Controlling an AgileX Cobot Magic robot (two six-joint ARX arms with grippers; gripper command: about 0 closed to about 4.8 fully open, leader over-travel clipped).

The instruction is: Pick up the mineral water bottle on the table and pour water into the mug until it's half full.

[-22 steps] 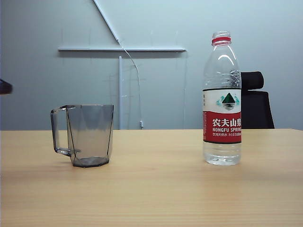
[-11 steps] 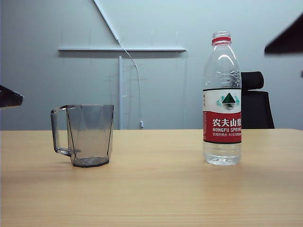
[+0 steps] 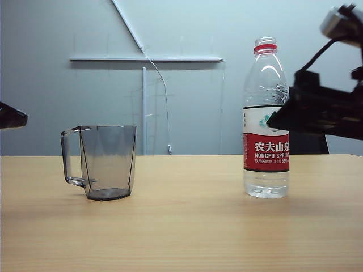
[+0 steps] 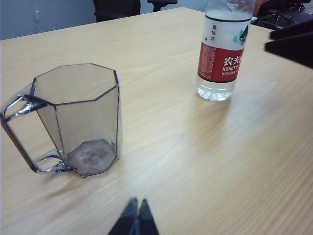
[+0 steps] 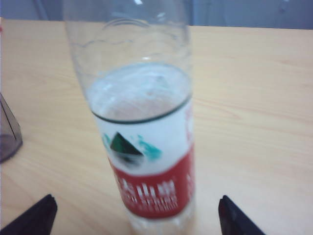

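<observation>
Broadly, the table (image 3: 181, 226) is a wide light-wood top that fills the lower half of the exterior view, and behind it stands a grey wall with a dark office chair (image 3: 309, 144) partly hidden. On the right part of the table the mineral water bottle (image 3: 266, 119) stands upright, uncapped, with a red neck ring and a white-and-red label; the water (image 3: 265, 184) shows clear below the label. Well apart from it, on the left part, the smoky-grey faceted mug (image 3: 108, 161) stands upright with its squared handle turned away from the bottle, and it looks empty. The right gripper (image 5: 137, 215) is in the air beside the bottle at label height; in the right wrist view its two dark fingertips (image 5: 34, 218) stand wide apart with the bottle between them, not touching it. The left gripper (image 4: 135, 218) hangs above the table near the mug, and in the left wrist view its two fingertips are pressed together with nothing between them.
</observation>
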